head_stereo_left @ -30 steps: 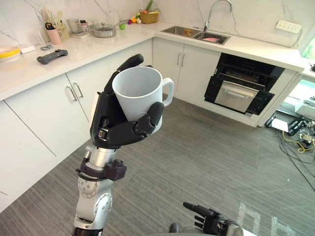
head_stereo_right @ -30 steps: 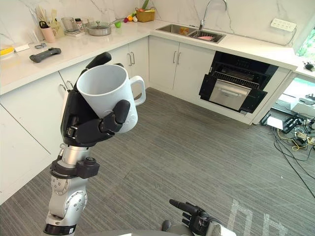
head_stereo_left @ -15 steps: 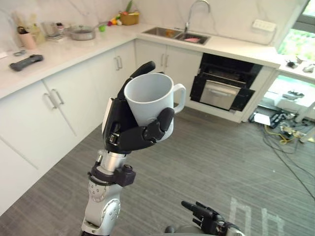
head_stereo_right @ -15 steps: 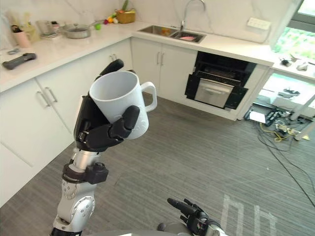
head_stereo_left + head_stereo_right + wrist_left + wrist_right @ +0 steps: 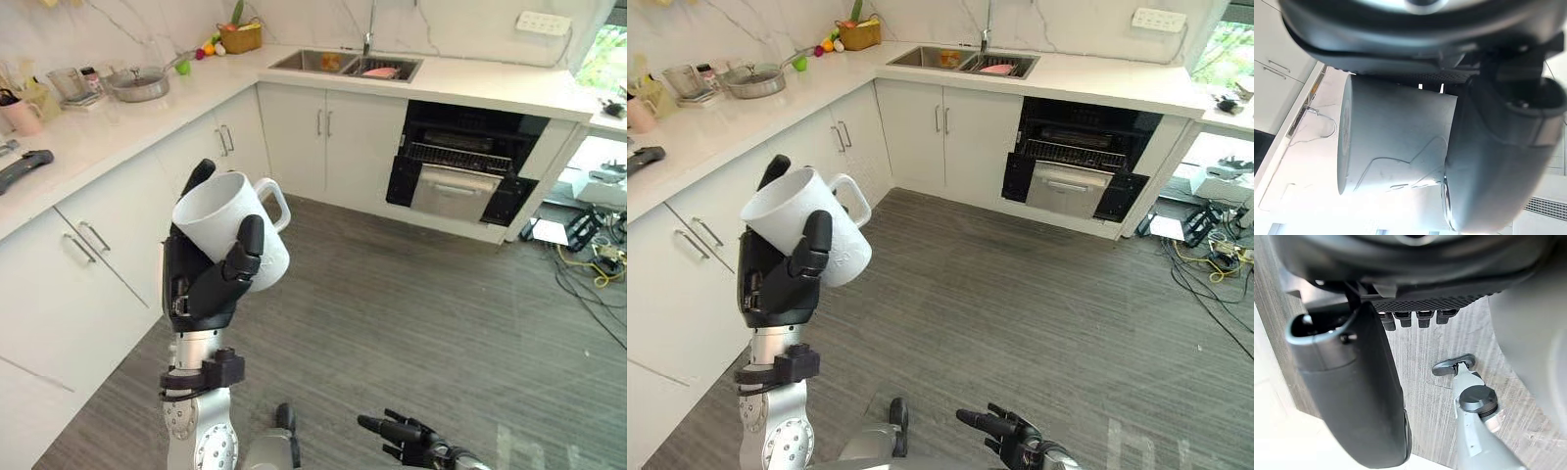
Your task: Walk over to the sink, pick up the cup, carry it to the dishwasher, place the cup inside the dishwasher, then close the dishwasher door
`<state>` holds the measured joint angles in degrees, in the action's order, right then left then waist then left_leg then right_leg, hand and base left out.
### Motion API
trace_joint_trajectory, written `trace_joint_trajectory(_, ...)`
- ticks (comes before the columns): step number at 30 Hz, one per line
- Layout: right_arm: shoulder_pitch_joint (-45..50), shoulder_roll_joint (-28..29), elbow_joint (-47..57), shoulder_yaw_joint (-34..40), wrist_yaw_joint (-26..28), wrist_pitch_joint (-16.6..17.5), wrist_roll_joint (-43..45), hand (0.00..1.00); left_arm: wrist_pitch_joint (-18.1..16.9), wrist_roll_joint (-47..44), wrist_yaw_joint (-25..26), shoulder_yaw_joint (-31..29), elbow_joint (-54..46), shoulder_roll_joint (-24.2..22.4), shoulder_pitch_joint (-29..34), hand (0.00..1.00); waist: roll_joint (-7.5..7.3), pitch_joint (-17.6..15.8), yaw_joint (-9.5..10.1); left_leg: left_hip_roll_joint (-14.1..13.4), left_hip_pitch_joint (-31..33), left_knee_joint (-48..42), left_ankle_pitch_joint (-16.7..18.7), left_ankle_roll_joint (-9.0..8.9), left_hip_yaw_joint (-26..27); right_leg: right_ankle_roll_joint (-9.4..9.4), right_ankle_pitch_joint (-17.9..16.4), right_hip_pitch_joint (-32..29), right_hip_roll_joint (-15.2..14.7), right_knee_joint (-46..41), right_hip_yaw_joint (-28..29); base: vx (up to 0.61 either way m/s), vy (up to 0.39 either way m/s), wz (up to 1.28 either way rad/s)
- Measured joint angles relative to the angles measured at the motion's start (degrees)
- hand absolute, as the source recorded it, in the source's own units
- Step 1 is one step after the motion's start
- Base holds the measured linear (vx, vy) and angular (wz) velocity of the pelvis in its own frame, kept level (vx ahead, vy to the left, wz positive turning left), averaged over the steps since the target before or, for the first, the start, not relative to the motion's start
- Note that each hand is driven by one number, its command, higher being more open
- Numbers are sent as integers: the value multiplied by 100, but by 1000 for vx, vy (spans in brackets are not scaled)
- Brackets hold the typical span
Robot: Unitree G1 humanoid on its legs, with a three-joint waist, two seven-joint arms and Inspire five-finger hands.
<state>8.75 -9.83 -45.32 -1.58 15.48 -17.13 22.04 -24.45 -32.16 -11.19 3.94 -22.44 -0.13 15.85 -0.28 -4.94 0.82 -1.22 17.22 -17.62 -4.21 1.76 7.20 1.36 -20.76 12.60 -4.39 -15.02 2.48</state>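
One risk: your left hand (image 5: 201,284), curled round the tilted cup (image 5: 220,220), may drop it walking to the dishwasher (image 5: 458,188) at 1 o'clock; right hand (image 5: 416,446) slack-fingered.
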Motion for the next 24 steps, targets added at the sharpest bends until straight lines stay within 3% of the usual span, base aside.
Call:
trace_joint_trajectory(2,5,41,22,14,-30,120,-98,100,43,-49,18,51,51,24,-58,0,-28,30,2,136,-4,-269,296,66,41,40,-12,-142,-160,-580,-152,495,240,8)
trace_joint_trajectory(3,82,117,79,17,-119,266,-142,100,79,-55,36,171,52,99,-147,0,-123,81,9,300,-115,-365,560,166,82,232,50,-363,-361,-1329,-326,521,247,11)
trace_joint_trajectory(4,99,221,122,24,-272,377,-146,100,94,-34,59,313,50,173,-252,0,-259,82,41,470,-361,-344,771,230,137,650,319,-681,-599,-2300,-405,512,247,6)
trace_joint_trajectory(5,95,279,136,30,-332,426,-147,100,106,-30,71,379,44,239,-311,0,-342,31,37,569,-573,-266,888,232,143,811,617,-855,-755,-2873,-454,475,228,0)
trace_joint_trajectory(6,76,357,167,61,-409,483,-153,100,179,-21,72,455,40,325,-366,0,-443,0,-8,702,-954,-52,988,341,118,762,1280,-1098,-956,-3591,-562,449,204,-6)
trace_joint_trajectory(7,107,458,332,125,-590,566,-204,100,276,44,83,612,33,394,-366,0,-407,-13,-53,732,-1613,460,1017,425,103,567,1269,-1560,-1039,-4588,-640,520,225,-6)
trace_joint_trajectory(9,195,483,652,124,-724,680,-196,100,283,235,111,802,28,405,-404,0,-262,34,-170,556,-2029,799,1036,468,-6,359,1052,-2029,-829,-4770,-949,421,145,9)
trace_joint_trajectory(10,247,577,892,135,-878,820,-192,100,289,317,101,962,30,519,-624,0,-195,11,-228,378,-2319,987,1036,373,-91,332,807,-2521,-537,-4319,-1224,443,65,20)
trace_joint_trajectory(12,246,696,1071,134,-1083,916,-190,100,313,309,103,1039,48,640,-830,0,-186,-40,-341,262,-2570,1165,1089,268,-137,323,739,-2857,-304,-3353,-1454,523,17,14)
trace_joint_trajectory(13,302,799,1271,140,-1345,988,-198,100,393,287,126,1032,100,673,-967,0,-165,-99,-420,198,-2847,1287,1189,110,-139,294,805,-3005,-159,-2225,-1618,577,-42,12)
trace_joint_trajectory(15,367,887,1489,145,-1583,992,-214,100,479,285,134,1032,144,673,-1001,0,-125,-150,-484,128,-3124,1310,1365,-1,-102,125,1215,-3036,-49,-1145,-1697,434,-52,11)
trace_joint_trajectory(16,449,947,1748,146,-1774,993,-289,100,527,288,133,1072,165,674,-994,0,-75,-185,-493,59,-3348,1306,1593,-70,1,115,1599,-3041,14,-474,-1657,503,-87,3)
trace_joint_trajectory(17,546,1012,2094,142,-1967,1012,-420,100,528,295,127,1123,159,683,-944,0,-141,-170,-465,75,-3550,1238,1902,-182,102,147,2069,-3038,7,-117,-1604,617,-112,-7)
trace_joint_trajectory(18,578,1043,2260,137,-2048,1035,-446,100,520,296,124,1126,150,686,-885,0,-202,-172,-452,118,-3689,1158,2070,-224,128,77,2177,-3032,-39,-165,-1544,651,-134,-24)
trace_joint_trajectory(19,607,1051,2622,159,-2228,1067,-451,100,512,298,121,1135,154,649,-707,0,-155,-165,-474,60,-3935,951,2419,-366,205,-487,2502,-3081,-10,-627,-1473,548,-145,-39)
trace_joint_trajectory(20,591,1020,2962,333,-2358,1079,-450,100,546,306,115,1241,199,599,-580,0,105,-119,-461,-230,-3906,485,2616,-529,387,-572,2093,-3132,239,-1002,-1509,630,-223,-44)
trace_joint_trajectory(22,603,1019,3459,701,-2385,1059,-306,100,552,312,51,1317,200,607,-602,0,189,-110,-501,-494,-3552,-615,2589,-567,500,-629,1787,-3027,426,-1109,-1520,504,-230,-29)
trace_joint_trajectory(23,627,1020,3825,1186,-2299,1055,-76,100,585,311,-54,1338,199,561,-698,0,249,-136,-508,-785,-3208,-1741,2312,-714,430,-661,1615,-2811,646,-1122,-1509,407,-173,-35)
trace_joint_trajectory(24,660,1001,4002,1500,-2227,1195,-201,100,616,288,-98,1307,190,519,-742,0,304,-171,-489,-976,-2883,-2707,1746,-773,333,-711,1452,-2591,827,-1128,-1411,503,-169,-72)
